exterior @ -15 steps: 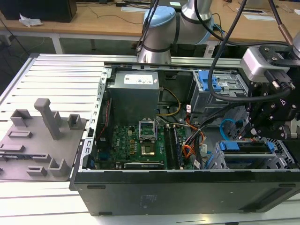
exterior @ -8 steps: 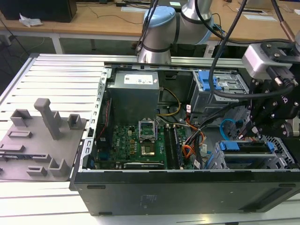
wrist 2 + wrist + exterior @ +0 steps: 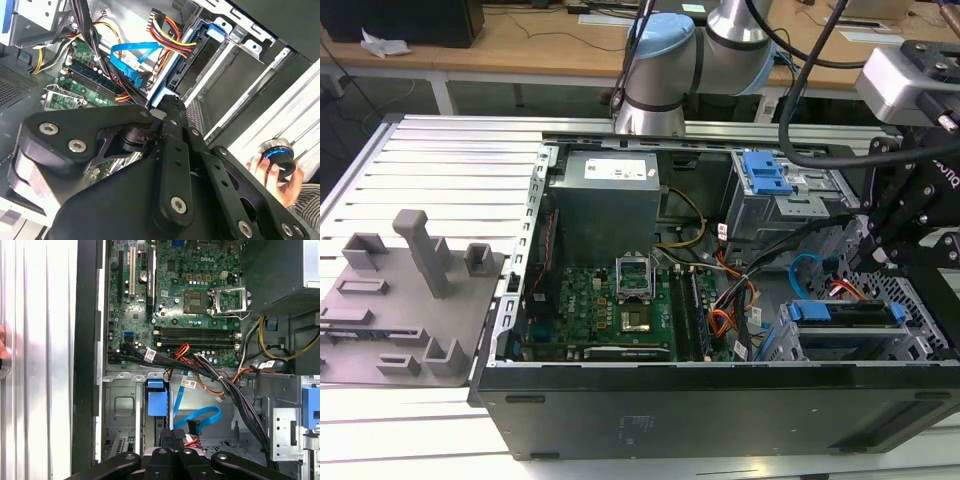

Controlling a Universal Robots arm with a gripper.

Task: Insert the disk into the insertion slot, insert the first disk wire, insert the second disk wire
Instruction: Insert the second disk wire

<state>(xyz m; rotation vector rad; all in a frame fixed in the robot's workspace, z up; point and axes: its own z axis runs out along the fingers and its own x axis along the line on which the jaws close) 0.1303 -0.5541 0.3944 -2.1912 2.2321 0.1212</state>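
the computer case lies open on a ribbed metal table, and the disk sits in its blue carrier inside the insertion slot, the low grey cage in the corner of the case at the exterior view's lower right. the arm reaches over from the far side, and its black gripper hangs just above the cage near the end of the disk. in the first wrist view its two fingers lie together with a thin seam between them (whether anything is pinched there, i cannot tell). a flat blue cable loops loose beside the gripper, and a bundle of red, yellow and black wires runs along the carrier's edge in the second wrist view. the green motherboard fills the middle of the case, with a taller grey cage topped by a blue latch behind the low one. a grey fixture tray rests on the table at the exterior view's left. outside the case wall, a person's hand grips a round knob.
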